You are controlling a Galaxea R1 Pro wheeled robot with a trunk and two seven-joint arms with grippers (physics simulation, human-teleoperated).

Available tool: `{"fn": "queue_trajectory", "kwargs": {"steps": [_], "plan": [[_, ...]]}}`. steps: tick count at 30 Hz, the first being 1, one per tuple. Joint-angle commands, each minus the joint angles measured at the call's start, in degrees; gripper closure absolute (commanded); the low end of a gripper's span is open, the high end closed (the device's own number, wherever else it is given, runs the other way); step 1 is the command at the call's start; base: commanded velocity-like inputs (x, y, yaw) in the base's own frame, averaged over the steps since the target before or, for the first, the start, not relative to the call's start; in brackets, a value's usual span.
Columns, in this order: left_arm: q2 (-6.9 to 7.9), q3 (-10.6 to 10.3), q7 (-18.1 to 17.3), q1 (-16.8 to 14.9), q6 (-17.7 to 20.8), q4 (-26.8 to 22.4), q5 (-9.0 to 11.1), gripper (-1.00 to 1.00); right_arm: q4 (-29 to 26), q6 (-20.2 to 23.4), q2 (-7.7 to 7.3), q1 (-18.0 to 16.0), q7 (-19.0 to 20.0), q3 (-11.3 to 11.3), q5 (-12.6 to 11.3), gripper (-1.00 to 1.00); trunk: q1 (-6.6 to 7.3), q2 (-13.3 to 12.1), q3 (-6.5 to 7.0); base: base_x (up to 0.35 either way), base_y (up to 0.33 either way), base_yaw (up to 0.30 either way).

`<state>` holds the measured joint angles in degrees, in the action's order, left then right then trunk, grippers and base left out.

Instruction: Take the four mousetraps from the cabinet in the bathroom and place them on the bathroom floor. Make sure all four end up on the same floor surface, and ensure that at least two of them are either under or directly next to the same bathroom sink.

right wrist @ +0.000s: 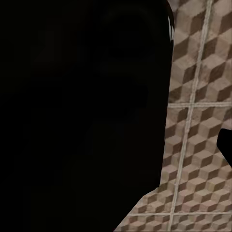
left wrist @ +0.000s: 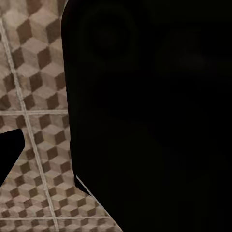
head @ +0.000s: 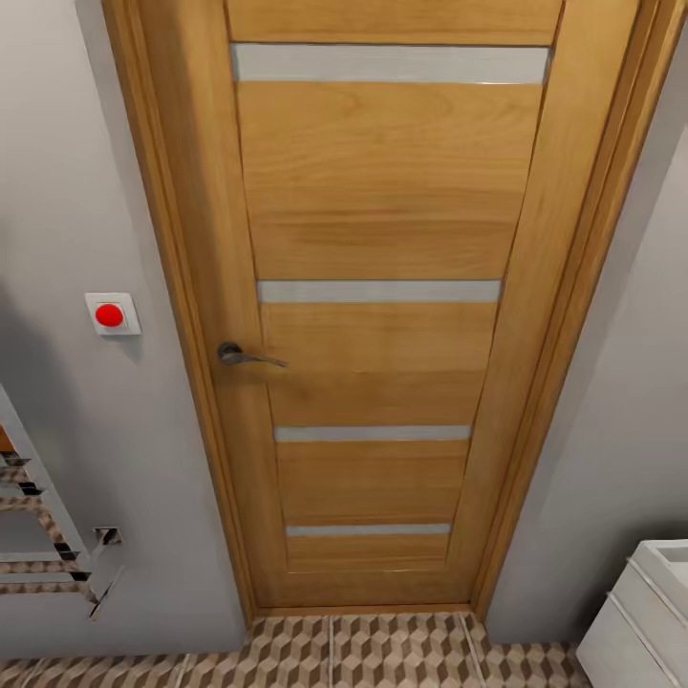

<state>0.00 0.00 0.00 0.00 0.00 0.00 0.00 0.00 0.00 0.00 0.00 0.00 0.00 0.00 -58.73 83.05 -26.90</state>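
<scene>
Nearest to the cameras, big black shapes are seen in both wrist views, probably the robot's own body, with the cube-patterned brown, beige and grey tiled bathroom floor [left wrist: 34,96] showing past them, so the arms are most likely being carried tucked low and pointed down for driving. Whether either gripper is spread, pinched or holding anything honestly can't be told from these shots. In the head view, a strip of that same tiling is seen at the foot of the picture, and a corner of the white rectangular sink vanity [head: 635,621] is caught at the lower right. A chrome ladder-style rail [head: 57,545] is mounted low on the left of the grey wall [head: 76,191]. Further back, the tall honey-coloured wooden door with frosted strips [head: 382,315] is faced, kept closed, with its grey lever handle [head: 244,356] and a white wall plate with a red button [head: 112,313] beside it. The mousetraps and cabinet aren't spotted here, so a turn is probably needed.
</scene>
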Motion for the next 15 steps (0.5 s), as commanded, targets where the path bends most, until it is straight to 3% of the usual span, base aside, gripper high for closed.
{"fn": "queue_trajectory", "kwargs": {"steps": [1, 10, 15], "plan": [[-0.33, 0.1, -0.1, 0.3, -0.3, -0.2, -0.1, -1.00, -0.2, -0.3, 0.33, -0.3, -0.3, 0.2, 0.1, -1.00, 0.00, 0.0, -0.03, 0.000, 0.000, 0.000], [-3.23, 0.2, -0.1, 3.3, -0.4, -0.2, -0.2, -1.00, -0.2, -0.4, 3.20, -3.1, -0.3, 0.1, 0.1, -1.00, 0.00, 0.0, -0.03, 0.000, 0.000, 0.000], [-4.42, 0.2, -0.1, 4.7, -0.4, -0.2, -0.1, -1.00, -0.2, -0.4, 3.32, -3.3, -0.3, 0.2, 0.1, -1.00, 0.00, 0.0, -0.03, 0.000, 0.000, 0.000]]}}
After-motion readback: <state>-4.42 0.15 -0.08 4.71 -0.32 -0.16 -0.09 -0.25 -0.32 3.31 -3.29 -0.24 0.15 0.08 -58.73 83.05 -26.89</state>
